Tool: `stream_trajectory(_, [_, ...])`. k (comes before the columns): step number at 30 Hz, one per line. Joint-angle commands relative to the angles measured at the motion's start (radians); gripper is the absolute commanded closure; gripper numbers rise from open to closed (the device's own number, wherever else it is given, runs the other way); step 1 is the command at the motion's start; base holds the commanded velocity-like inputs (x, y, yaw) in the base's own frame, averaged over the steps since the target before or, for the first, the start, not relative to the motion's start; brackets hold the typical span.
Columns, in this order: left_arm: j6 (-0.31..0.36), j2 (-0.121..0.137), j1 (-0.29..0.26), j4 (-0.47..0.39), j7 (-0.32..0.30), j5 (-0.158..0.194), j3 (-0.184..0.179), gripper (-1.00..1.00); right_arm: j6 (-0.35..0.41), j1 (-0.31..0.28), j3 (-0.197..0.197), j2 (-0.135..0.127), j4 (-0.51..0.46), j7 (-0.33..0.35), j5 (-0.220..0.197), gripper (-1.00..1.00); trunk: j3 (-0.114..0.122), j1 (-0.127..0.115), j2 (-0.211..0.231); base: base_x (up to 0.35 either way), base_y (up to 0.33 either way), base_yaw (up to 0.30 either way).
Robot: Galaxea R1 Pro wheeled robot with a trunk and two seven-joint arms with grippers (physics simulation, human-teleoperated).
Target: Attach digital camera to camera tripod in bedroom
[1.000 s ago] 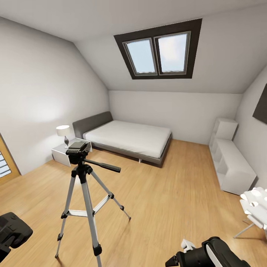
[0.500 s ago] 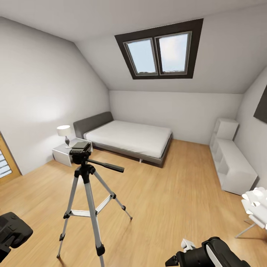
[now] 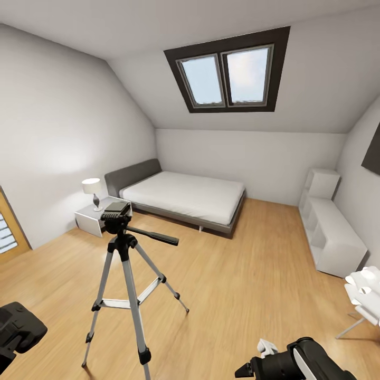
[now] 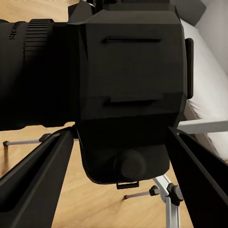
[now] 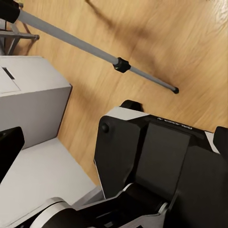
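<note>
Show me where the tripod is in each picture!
Head view: the camera tripod stands on the wood floor, left of middle, in front of the bed.
Left wrist view: bits of its legs peek out behind the digital camera.
Right wrist view: one silver leg slants across the floor.
Shared landmark: the wood floor.

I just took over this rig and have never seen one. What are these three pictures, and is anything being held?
The wide picture comes from the robot's head, looking into a bedroom: the tripod stands on the wood floor, with the bed behind it. The other two come from cameras on each wrist. The left wrist view shows a black camera close up between the left hand's fingers, apparently held. The right hand shows at the lower edge of the head view; whether it is open or shut is unclear.
</note>
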Motion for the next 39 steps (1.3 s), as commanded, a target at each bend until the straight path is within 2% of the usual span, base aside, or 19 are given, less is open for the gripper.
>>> stream_trajectory(1, [0.008, 0.000, 0.000, -0.001, -0.002, 0.008, 0.001, 1.00, 0.006, -0.001, 0.004, -0.001, -0.001, -0.005, -0.010, -1.00, -0.002, 0.001, -0.002, 0.000, 0.002, 0.000])
stream_trajectory(17, [0.006, -0.001, 0.000, -0.001, -0.003, 0.007, 0.001, 1.00, 0.005, -0.001, 0.004, -0.001, -0.001, -0.004, -0.010, -1.00, -0.002, 0.001, -0.002, 0.078, 0.107, 0.000])
stream_trajectory(39, [0.007, -0.001, 0.000, -0.001, -0.002, 0.007, 0.000, 1.00, 0.004, -0.001, 0.004, -0.001, -0.001, -0.004, -0.010, -1.00, -0.002, 0.001, -0.002, -0.002, 0.040, 0.000])
